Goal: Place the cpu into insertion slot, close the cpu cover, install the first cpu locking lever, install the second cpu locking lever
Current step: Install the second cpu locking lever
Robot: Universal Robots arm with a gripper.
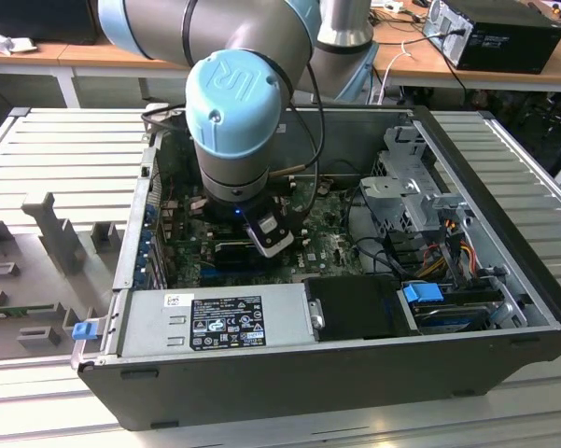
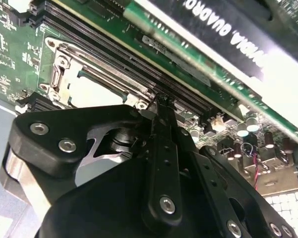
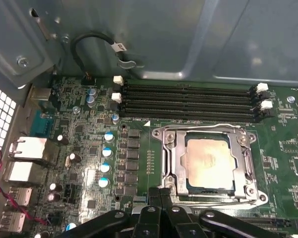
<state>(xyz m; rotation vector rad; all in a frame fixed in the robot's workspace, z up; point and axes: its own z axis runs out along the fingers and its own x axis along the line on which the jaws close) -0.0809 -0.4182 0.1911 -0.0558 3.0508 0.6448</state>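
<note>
A: One arm, exterior view: claw (image 1: 273, 241) sunk in the open case (image 1: 504, 345), low over the board (image 1: 331, 250).

B: Second wrist view?

A: Fingers (image 2: 161, 148) pressed together, holding nothing, tips at the slot's (image 2: 89, 82) edge beside the memory slots (image 2: 114, 54).

B: First wrist view?

A: Cpu (image 3: 209, 159) seated in the slot, cover (image 3: 208, 163) down around it. Tips at the near edge.

B: Risk?

A: A tip could slip off a lever, by my read, scraping the board or leaving the cover unlocked.

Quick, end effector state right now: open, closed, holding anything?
End effector: closed, fingertips together, holding nothing visible, at the edge of the cpu cover, which lies down over the cpu.
</note>
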